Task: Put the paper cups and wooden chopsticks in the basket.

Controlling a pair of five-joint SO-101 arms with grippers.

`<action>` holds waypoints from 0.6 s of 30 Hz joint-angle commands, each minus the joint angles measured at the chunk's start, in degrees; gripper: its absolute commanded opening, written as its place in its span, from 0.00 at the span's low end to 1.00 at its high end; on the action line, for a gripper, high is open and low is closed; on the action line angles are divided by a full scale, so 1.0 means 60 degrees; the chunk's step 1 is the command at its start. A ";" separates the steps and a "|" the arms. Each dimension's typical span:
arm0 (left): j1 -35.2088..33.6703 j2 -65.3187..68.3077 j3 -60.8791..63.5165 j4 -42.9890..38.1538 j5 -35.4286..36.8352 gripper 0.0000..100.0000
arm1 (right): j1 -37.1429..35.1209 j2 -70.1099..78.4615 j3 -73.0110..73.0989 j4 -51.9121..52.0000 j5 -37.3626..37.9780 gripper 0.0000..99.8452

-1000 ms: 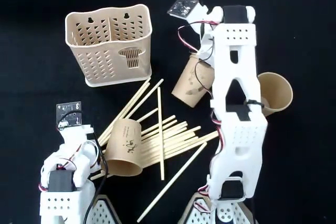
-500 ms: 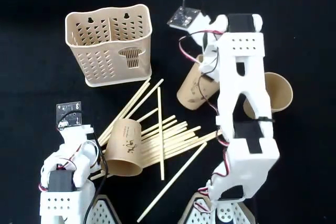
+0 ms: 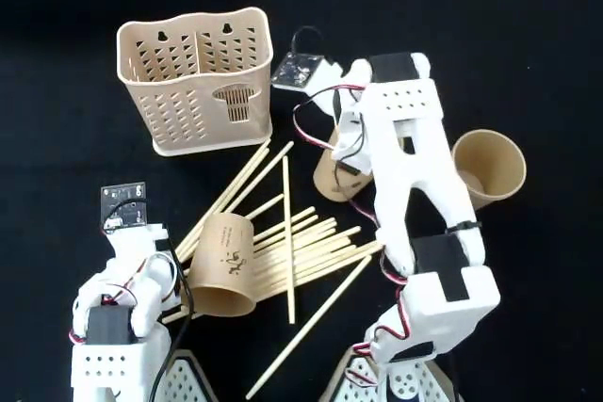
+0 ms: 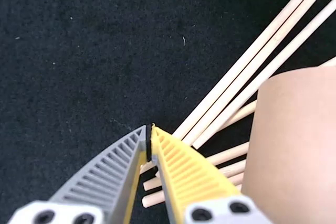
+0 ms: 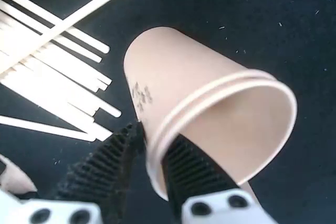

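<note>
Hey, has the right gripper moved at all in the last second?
Yes. The right gripper, shut on a paper cup, has swung closer to the basket's side.

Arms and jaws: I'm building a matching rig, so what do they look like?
Both the left arm and right arm are white shells with perforated panels, black motors and red, black and white wires. The left jaws are ribbed, one grey and one yellow; the right jaws are ribbed black.

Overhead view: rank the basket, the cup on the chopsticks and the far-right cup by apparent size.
1. Basket, largest.
2. Cup on the chopsticks and far-right cup look alike; the right arm hides part of the latter, so unranked.
</note>
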 commanded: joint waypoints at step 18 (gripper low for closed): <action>0.0051 -0.0044 0.0154 0.0044 -0.0015 0.03 | 0.1700 -0.2689 -0.3260 0.1216 -0.0220 0.01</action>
